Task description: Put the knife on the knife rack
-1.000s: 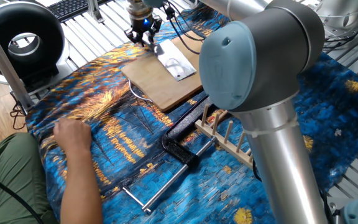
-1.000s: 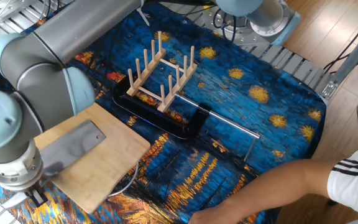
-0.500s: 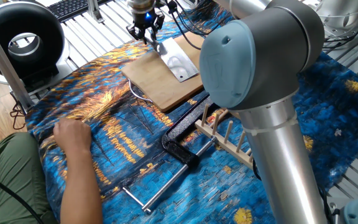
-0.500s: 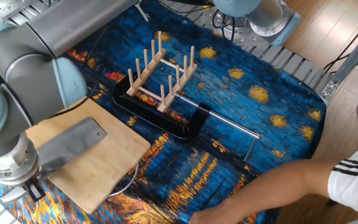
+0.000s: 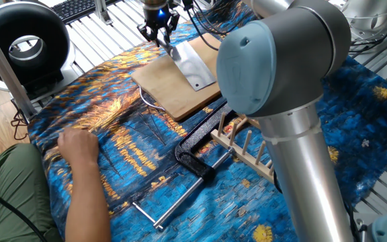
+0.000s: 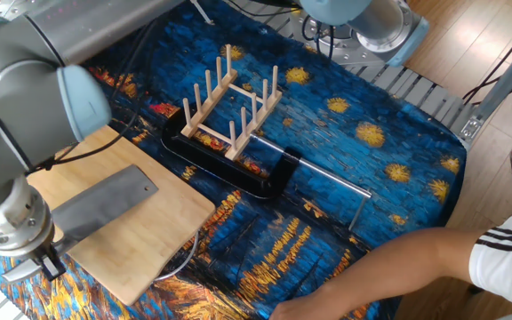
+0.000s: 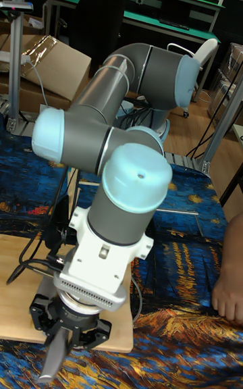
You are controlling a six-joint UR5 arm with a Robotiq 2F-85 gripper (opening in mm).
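The knife (image 5: 193, 66) has a broad grey blade that hangs just over the bamboo cutting board (image 5: 170, 91), with its handle end held at the far side. My gripper (image 5: 160, 39) is shut on that handle. In the other fixed view the blade (image 6: 105, 200) slants across the board (image 6: 149, 258), and the gripper (image 6: 47, 265) sits at its lower left end. The tall fixed view shows the gripper (image 7: 59, 338) from the front with the knife's handle pointing down out of it. The knife rack (image 5: 244, 151) (image 6: 229, 102) stands empty, with its pegs upright, beside the board.
A black clamp (image 5: 193, 161) (image 6: 238, 173) with a thin metal bar lies beside the rack. A person's hand (image 5: 79, 144) rests on the patterned cloth, and their arm (image 6: 398, 267) reaches in. My arm's large elbow joint (image 5: 274, 60) looms over the rack.
My gripper has risen and drifted slightly away with the knife in it. The blade has come up off the board and shifted with it. The person's hand has not moved.
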